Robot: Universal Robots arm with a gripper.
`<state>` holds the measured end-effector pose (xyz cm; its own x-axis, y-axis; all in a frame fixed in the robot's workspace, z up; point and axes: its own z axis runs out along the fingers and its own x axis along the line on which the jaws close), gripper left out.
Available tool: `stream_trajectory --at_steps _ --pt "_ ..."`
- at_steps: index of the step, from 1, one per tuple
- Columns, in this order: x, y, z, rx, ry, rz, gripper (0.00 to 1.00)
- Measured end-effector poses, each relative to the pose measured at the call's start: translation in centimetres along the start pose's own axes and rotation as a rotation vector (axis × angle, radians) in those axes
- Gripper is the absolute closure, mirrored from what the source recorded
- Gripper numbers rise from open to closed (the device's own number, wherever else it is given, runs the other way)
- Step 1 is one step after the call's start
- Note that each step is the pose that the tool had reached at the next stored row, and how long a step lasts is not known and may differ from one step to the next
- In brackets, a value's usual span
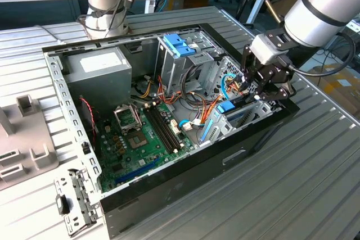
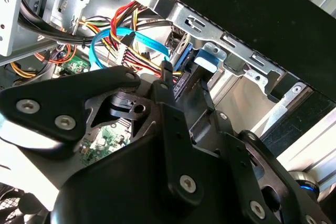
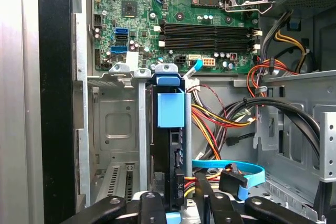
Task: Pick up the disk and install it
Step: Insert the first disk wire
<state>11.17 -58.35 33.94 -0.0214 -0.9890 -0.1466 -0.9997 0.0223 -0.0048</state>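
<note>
Straddling the disk (image 3: pixel 170 129) edge-on

One open computer case (image 1: pixel 169 195) lies on the table, holding one green motherboard (image 1: pixel 140 139), one grey power supply (image 1: pixel 95 71) at the far left and one disk (image 3: pixel 170 145). One gripper (image 1: pixel 264 82) hangs over it.

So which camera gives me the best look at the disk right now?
The first wrist view: the disk stands on edge in the drive cage, its blue rail facing the camera, above the gripper. The second wrist view shows just its blue end behind the gripper; the exterior view shows a small blue patch.
</note>
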Motion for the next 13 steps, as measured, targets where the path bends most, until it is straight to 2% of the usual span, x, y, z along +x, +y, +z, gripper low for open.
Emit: stream_trajectory --at_steps 9,13 --pt "-0.25 -0.01 -1.69 0.0000 -0.0018 0.000 0.63" --pt "-0.46 -0.01 -1.70 -0.0002 -0.0064 0.000 0.65"
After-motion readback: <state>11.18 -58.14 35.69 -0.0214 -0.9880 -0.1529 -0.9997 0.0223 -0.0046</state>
